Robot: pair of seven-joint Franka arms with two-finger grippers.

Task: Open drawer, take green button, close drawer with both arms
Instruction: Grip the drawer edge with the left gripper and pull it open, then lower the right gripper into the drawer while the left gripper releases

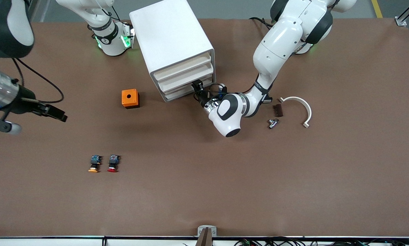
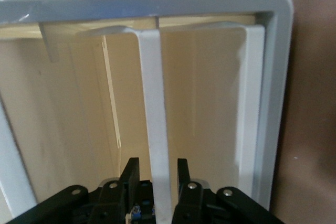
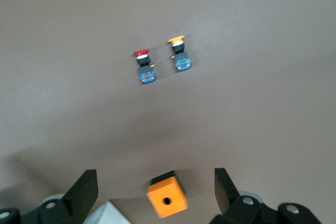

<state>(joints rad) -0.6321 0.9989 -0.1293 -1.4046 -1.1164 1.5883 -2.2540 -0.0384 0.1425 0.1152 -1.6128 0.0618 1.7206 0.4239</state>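
The white cabinet [image 1: 172, 41] stands between the arms' bases, and its three drawers look shut. My left gripper [image 1: 198, 89] is at the front of the lowest drawer [image 1: 182, 92]. In the left wrist view the left gripper [image 2: 156, 169] is open, with one finger on each side of the drawer's white front lip [image 2: 155, 108] and small gaps between them. My right gripper [image 1: 55, 114] hangs high over the right arm's end of the table. In the right wrist view it [image 3: 155, 179] is open wide and empty. The green button is hidden.
An orange box with a hole [image 1: 130, 98] sits beside the cabinet. A yellow-capped button [image 1: 94, 163] and a red-capped button [image 1: 113, 163] lie nearer the front camera. A white curved piece [image 1: 307, 106], a dark block [image 1: 278, 110] and a small metal part [image 1: 273, 123] lie near the left arm.
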